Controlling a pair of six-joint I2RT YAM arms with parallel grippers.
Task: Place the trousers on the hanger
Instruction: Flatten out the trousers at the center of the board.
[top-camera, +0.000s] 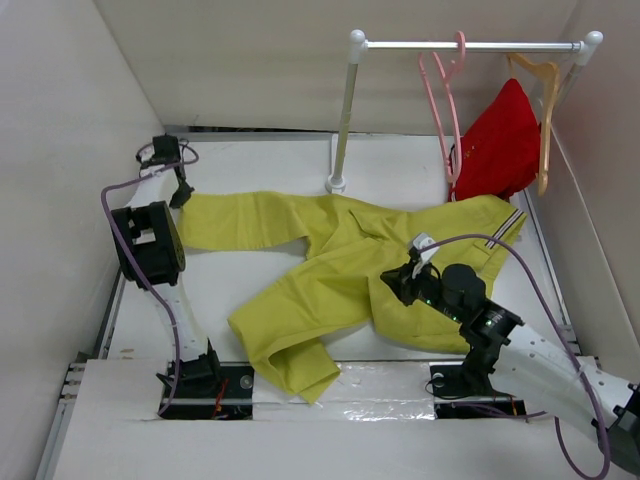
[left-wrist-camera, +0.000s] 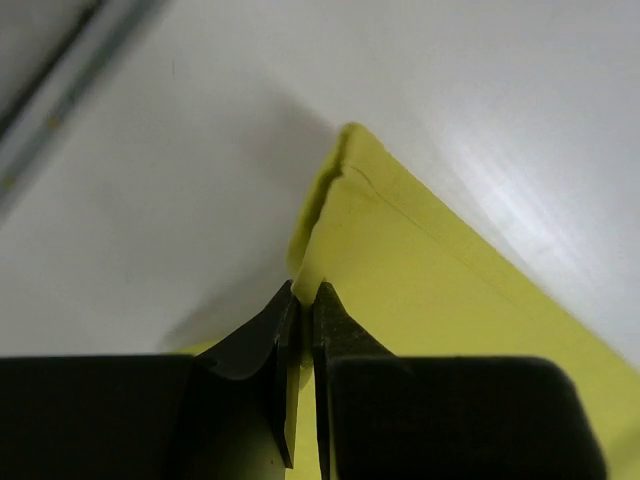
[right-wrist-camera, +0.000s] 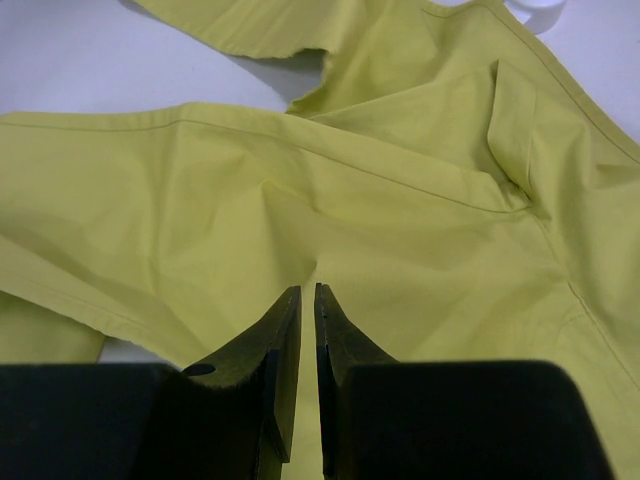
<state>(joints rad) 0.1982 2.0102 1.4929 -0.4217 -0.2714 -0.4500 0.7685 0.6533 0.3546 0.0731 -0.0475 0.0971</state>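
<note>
Status: trousers (top-camera: 340, 260) are lying spread on the table (top-camera: 270, 165), all on the near side of the rack post (top-camera: 345, 110).
- The waistband end (striped lining showing) is sitting to the right of the post.
- One leg is running out flat to the left of the post.
- The other leg is angling back toward the arm bases, nearer than the post and slightly left of it, with its cuff end folding over.

Hanger (top-camera: 445, 100) is hanging by its hook on the rail (top-camera: 470, 44), just right of the post. Its lower end is coming down near the waistband; I cannot tell whether the two are touching. A red garment (top-camera: 500, 145) is hanging on a tan wooden hanger (top-camera: 543, 110), farther right of the post.

Left gripper (top-camera: 181, 195) is sitting well left of the post, at the end of the outstretched leg. In the wrist view its fingers (left-wrist-camera: 270, 330) are pressing almost together, with the hem corner running in between the tips, so it is gripping the trousers at the cuff edge.

Right gripper (top-camera: 400, 280) is working nearer than the post and to its right, above the upper part of the trousers. Its fingers (right-wrist-camera: 280, 330) are standing only a thin slit apart and holding nothing, with the cloth lying beyond the tips.
</note>
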